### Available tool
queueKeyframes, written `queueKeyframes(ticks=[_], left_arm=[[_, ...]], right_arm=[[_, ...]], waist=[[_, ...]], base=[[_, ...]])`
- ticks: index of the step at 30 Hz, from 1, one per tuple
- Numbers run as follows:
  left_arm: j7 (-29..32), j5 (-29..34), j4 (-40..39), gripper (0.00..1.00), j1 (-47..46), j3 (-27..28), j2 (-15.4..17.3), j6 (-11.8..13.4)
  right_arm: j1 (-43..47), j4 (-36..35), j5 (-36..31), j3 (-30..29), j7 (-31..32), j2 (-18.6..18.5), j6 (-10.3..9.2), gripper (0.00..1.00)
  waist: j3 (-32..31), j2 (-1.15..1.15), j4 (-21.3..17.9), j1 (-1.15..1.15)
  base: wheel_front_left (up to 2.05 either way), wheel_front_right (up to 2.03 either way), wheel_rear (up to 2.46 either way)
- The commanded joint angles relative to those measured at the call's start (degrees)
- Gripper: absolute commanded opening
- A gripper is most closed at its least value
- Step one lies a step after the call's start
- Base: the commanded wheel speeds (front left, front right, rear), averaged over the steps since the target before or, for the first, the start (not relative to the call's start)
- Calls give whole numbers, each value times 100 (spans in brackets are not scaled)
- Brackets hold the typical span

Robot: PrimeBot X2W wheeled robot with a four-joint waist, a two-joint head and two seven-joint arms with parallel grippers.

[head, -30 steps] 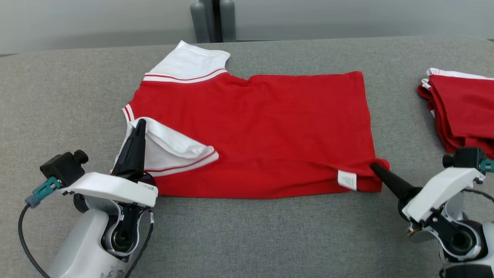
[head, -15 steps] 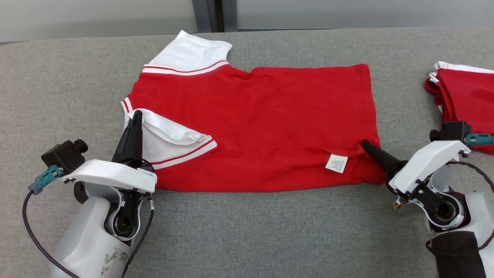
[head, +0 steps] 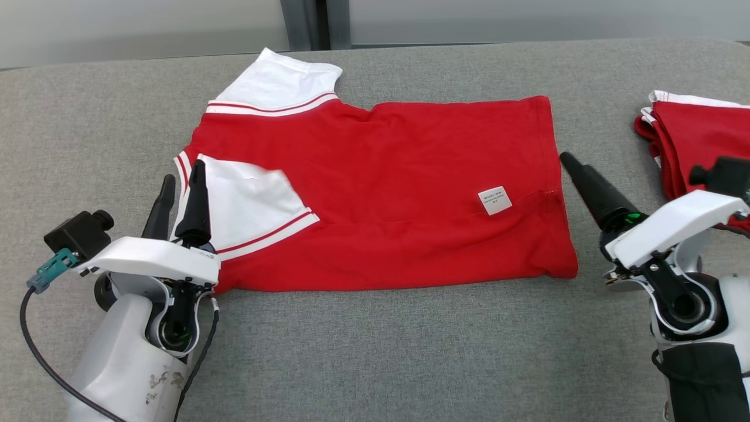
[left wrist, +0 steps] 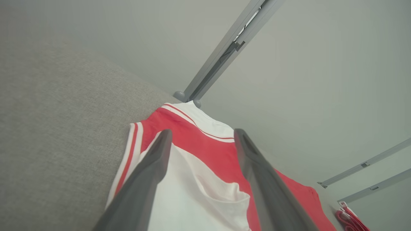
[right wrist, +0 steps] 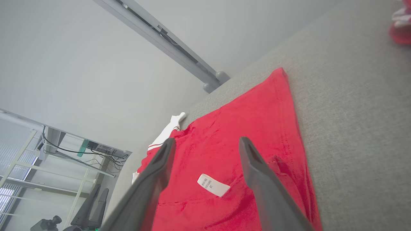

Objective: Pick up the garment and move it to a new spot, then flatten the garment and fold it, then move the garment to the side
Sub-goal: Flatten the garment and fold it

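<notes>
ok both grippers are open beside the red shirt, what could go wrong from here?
1. The left gripper sits right at the white sleeve; pulling away carelessly could snag it and undo the fold.
2. The red shirt looks rumpled at the hem near the label; another fold may press that in.
3. The stack of red garments lies close to the right gripper; a sideways move might knock it.

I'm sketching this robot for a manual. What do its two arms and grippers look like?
The left gripper and right gripper each have two long tapering dark fingers, a white bracket and a black camera. The left's has a teal connector and black cable. The pale left forearm is scuffed; a dark wrap covers the right.
</notes>
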Motion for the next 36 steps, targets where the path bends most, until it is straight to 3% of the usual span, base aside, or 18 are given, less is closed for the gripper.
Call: queueKeyframes(ticks=[1, 14, 23, 36], left_arm=[[3, 84, 29, 100, -75, 94, 8, -40], [2, 630, -532, 100, 527, 308, 131, -29], [105, 883, -1148, 100, 1375, 206, 372, 351], [715, 678, -2405, 100, 2677, 296, 548, 1104]], right_arm=[[88, -169, -63, -73, -190, -33, 3, 100], [748, -1227, -869, -510, -821, -32, 3, 100], [1418, -1548, -1106, -403, -1212, -31, 3, 100], [2107, -1182, -1118, -129, -1570, -32, 3, 100]], waist=[[-6, 0, -5, 0], [-209, 0, -29, 0], [-471, 0, -28, 0], [-668, 0, 12, 0]], base=[[0, 0, 0], [0, 0, 0], [0, 0, 0], [0, 0, 0]])
